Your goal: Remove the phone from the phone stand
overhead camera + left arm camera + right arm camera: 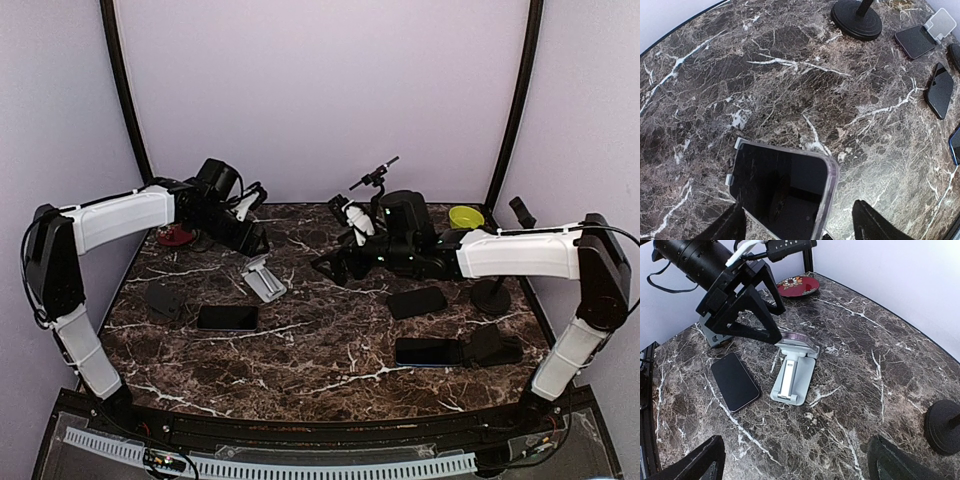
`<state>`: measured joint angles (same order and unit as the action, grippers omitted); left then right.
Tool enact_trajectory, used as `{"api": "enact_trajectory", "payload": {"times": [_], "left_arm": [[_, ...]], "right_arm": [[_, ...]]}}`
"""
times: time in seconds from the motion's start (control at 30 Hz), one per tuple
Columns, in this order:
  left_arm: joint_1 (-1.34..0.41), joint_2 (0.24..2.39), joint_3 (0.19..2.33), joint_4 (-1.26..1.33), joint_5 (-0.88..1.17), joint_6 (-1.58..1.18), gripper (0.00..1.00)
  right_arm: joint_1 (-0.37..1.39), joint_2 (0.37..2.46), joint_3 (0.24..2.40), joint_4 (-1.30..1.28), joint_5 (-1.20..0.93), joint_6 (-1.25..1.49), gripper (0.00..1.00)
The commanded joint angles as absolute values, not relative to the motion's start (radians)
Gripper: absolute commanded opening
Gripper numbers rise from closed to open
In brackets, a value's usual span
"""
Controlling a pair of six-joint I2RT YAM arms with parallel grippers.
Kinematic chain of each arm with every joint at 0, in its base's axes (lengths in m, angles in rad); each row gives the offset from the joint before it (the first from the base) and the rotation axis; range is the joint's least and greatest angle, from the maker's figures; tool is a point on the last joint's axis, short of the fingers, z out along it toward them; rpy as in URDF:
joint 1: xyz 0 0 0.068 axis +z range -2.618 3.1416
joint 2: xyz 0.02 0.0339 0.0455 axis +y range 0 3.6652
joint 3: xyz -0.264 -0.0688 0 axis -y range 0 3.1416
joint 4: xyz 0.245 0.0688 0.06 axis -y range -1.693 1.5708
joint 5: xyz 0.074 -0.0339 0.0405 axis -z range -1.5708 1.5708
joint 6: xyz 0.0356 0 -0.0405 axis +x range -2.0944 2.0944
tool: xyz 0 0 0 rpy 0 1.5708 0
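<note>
Left gripper (799, 207): jaws apart, straddling the phone (780, 175), which sits propped on the grey phone stand (792, 375). Right gripper (795, 450): jaws wide apart, above the table near the stand. Adjacent: black phone (735, 381) flat beside the stand; red dish (797, 285) behind; yellow bowl (466, 216) far right, contents not visible.

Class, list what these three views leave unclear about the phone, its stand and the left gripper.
- Right wrist: the left gripper overlaps the phone on the stand; contact cannot be told.
- Top view: the gripper hides nearly all of the phone.
- Left wrist: the phone covers the stand; the frame's bottom edge cuts off its near end and the fingers.
</note>
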<state>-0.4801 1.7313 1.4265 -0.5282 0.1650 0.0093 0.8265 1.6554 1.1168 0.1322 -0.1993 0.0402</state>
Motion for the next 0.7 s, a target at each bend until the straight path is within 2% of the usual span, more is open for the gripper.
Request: {"api": "enact_trajectory", "payload": {"times": [0.0,0.2,0.5,0.67], "left_arm": [[-0.528,1.757,1.456,-0.57,0.051,0.028,0.72],[-0.561,1.786,1.463,-0.579,-0.069,0.038,0.6],[-0.603,1.794,1.482,-0.58,-0.186,0.072,0.21],[-0.607,1.776,1.49,-0.58,-0.23,0.094,0.11]], "right_arm": [[0.819,1.653,1.106,0.174,-0.216,0.055,0.99],[0.817,1.655,1.108,0.174,-0.219,0.057,0.99],[0.815,1.659,1.109,0.175,-0.222,0.066,0.99],[0.813,1.66,1.112,0.174,-0.222,0.066,0.99]]}}
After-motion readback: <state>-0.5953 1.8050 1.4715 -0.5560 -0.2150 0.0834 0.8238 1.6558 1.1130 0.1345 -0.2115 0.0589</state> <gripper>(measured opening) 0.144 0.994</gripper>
